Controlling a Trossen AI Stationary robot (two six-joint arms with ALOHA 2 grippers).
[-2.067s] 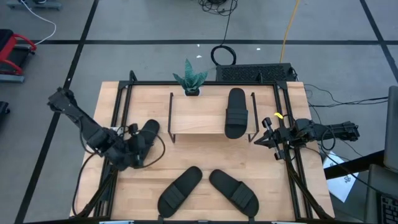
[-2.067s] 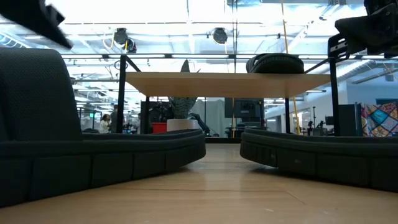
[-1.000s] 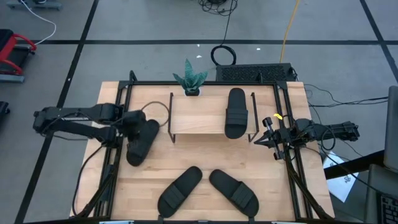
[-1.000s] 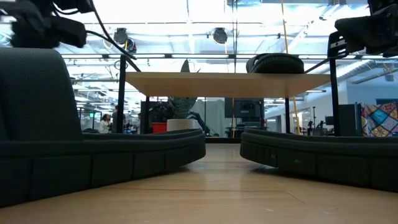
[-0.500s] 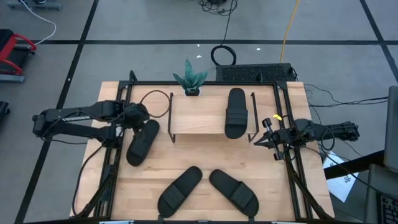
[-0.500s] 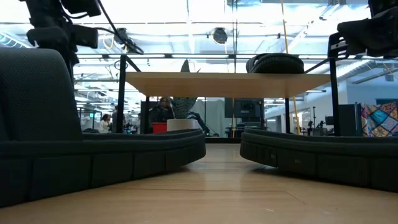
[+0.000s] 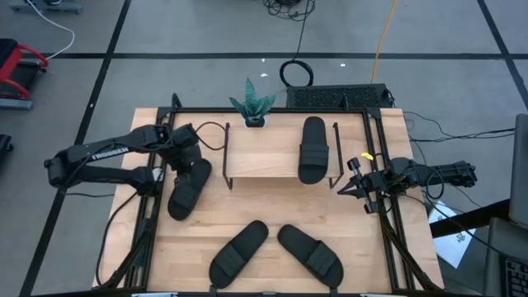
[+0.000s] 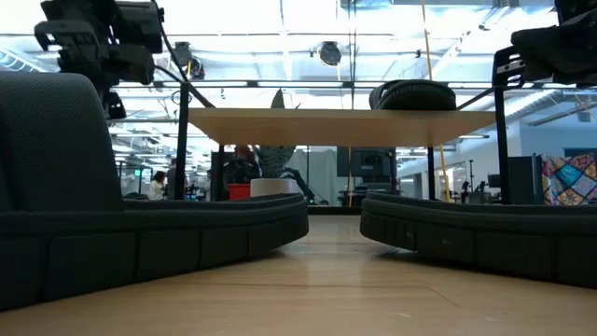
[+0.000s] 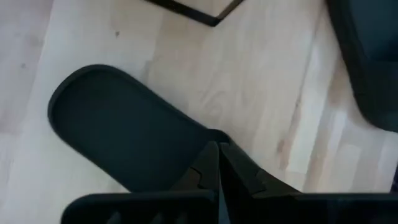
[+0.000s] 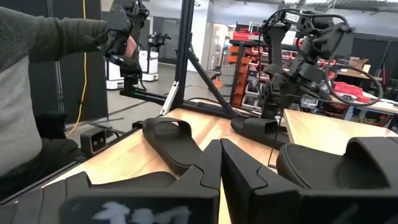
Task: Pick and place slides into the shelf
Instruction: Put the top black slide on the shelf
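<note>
Four black slides are in view. One [image 7: 313, 148] lies sole-down on the light wood top of the shelf [image 7: 262, 154]. One [image 7: 188, 188] lies on the table left of the shelf, and two more [image 7: 239, 250] [image 7: 310, 252] lie near the table's near edge. My left gripper [image 7: 185, 153] hangs shut above the far end of the left slide [image 9: 118, 127], clear of it; the low view shows the left gripper [image 8: 93, 42] well above the table. My right gripper [image 7: 353, 183] waits shut at the shelf's right side, also seen in its own wrist view as the right gripper [image 10: 219, 144].
A small potted plant [image 7: 252, 106] stands behind the shelf at the far edge. Black frame rails [image 7: 158, 148] run along the table's left and right sides. Bare wood [image 7: 272, 206] lies between the shelf and the near slides. A person [image 10: 37, 93] stands beyond the table.
My left gripper has drawn away from the left slide, moving toward the far edge and sinking, its arm swinging round from the near left. The slide stays flat on the table where it was. My right arm has kept still.
</note>
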